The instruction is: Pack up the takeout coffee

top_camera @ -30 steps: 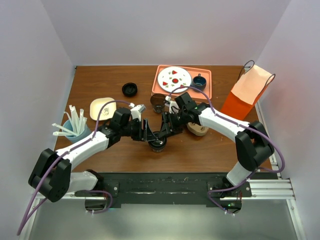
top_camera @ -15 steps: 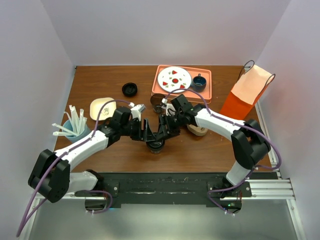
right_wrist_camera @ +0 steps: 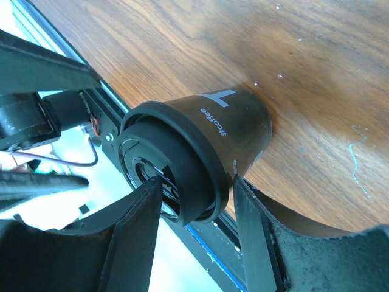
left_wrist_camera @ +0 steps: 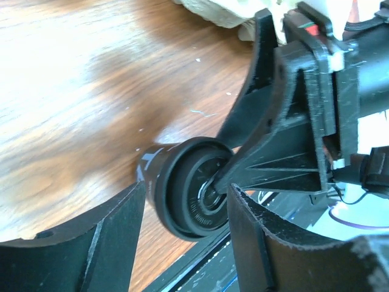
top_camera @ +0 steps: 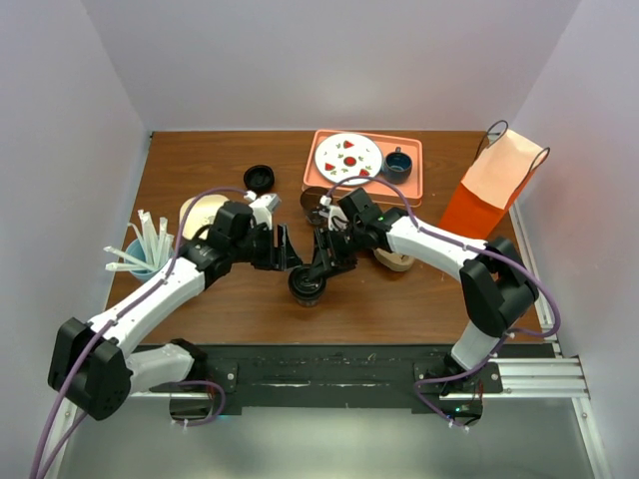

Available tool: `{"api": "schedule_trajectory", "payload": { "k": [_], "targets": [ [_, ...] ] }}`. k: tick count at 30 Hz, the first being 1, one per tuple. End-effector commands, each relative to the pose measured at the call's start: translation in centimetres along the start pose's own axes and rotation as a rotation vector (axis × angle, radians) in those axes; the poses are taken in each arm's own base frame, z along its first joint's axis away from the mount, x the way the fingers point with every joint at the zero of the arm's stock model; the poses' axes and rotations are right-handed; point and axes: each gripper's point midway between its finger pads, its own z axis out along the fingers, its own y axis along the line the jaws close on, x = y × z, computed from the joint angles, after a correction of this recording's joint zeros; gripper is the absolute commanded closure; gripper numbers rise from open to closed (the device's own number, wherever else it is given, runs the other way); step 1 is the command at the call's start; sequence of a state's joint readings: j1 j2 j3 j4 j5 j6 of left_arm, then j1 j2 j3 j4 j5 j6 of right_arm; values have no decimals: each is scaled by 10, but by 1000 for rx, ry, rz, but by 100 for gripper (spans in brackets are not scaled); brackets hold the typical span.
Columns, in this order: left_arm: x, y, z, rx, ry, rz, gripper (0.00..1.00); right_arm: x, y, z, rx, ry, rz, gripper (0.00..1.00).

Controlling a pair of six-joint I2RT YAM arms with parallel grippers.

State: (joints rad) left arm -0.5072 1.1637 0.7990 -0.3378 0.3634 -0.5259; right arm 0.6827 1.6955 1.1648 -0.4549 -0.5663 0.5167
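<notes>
The takeout coffee [top_camera: 307,286], standing upright on the table [top_camera: 419,299], has the part-open right gripper at its lid, directly above it, the left gripper [left_wrist_camera: 188,204] is held spread alongside, and the orange paper bag [top_camera: 494,190] is found well behind the right gripper's wrist.

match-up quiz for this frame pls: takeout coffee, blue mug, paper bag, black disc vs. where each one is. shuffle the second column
Things:
1. takeout coffee
2. blue mug
3. orange paper bag
4. black disc

Places:
A. on the tray, beside the plate
B. standing at the right edge of the table
C. on bare wood, left of the tray
D. between the fingers of the right gripper

Pairs: 1-D; 2-A; 3-B; 4-C
</notes>
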Motion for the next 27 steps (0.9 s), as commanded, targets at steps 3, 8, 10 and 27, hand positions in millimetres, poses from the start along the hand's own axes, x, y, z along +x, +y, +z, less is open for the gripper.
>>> {"api": "schedule_trajectory", "payload": {
  "k": [3, 8, 10, 27],
  "targets": [
    [6, 21, -12, -60, -17, -18, 41, -15, 24, -5, -42, -47, -45, 44],
    [15, 26, -7, -54, 18, -37, 44, -13, 25, -2, -47, -37, -48, 43],
    [16, 25, -7, -46, 20, -41, 44, -12, 26, 0, -49, -30, -50, 43],
    [46, 31, 0, -10, 64, -88, 53, -7, 32, 16, -34, -7, -61, 45]
  ]
}}
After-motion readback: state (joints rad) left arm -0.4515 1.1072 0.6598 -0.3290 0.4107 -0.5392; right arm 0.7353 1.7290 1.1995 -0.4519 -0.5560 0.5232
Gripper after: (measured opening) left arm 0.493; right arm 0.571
